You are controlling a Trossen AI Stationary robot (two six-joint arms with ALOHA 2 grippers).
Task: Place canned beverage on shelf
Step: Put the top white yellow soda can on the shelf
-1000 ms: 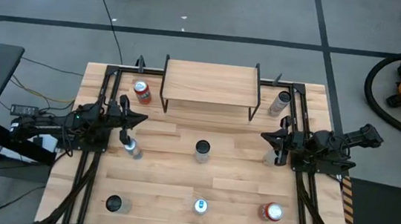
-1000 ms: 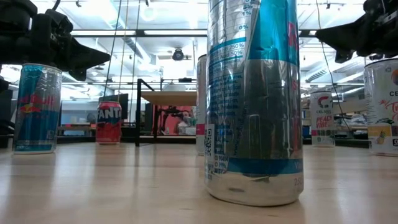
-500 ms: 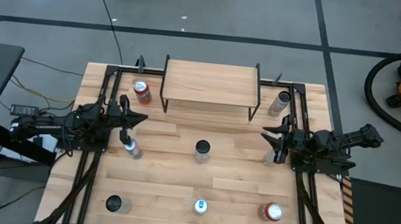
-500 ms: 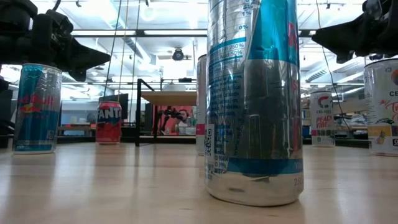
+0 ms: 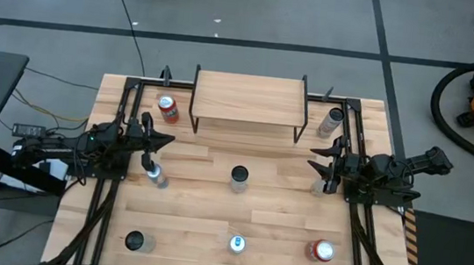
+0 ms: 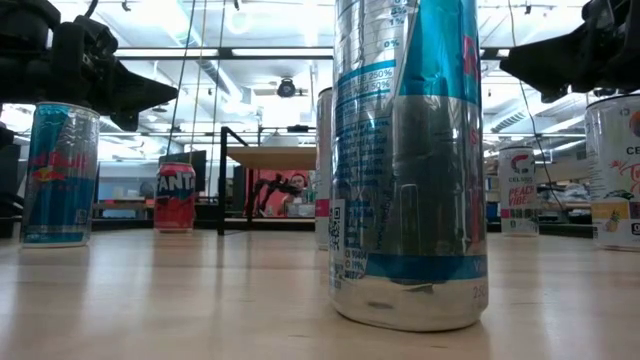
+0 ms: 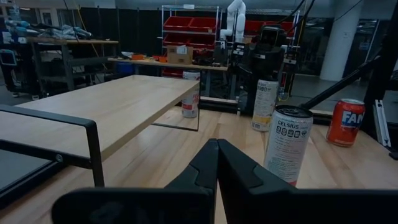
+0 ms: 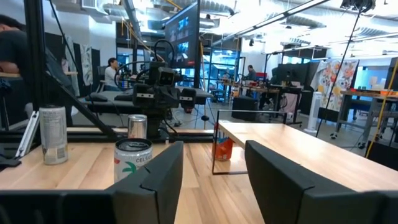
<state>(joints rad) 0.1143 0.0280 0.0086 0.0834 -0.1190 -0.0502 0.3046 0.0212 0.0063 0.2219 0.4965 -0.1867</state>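
The shelf (image 5: pixel 248 98), a light-wood board on black legs, stands at the table's far middle and carries nothing. Several cans stand upright on the tabletop. A Celsius can (image 5: pixel 238 179) stands in the middle between the arms; it shows in the left wrist view (image 7: pixel 287 144) and the right wrist view (image 8: pixel 132 160). My left gripper (image 5: pixel 165 140) is shut and empty at the left, above a blue Red Bull can (image 5: pixel 155 175). My right gripper (image 5: pixel 314 159) is open and empty at the right, beside a pale can (image 5: pixel 319 187).
A red Fanta can (image 5: pixel 167 108) stands left of the shelf and a grey can (image 5: pixel 333 121) right of it. Three more cans (image 5: pixel 134 242), (image 5: pixel 237 244), (image 5: pixel 322 251) stand along the near edge. Black rails (image 5: pixel 113 217) run along both table sides.
My right gripper's fingers have spread a little wider apart in the high view. The cans and my left arm have kept still.
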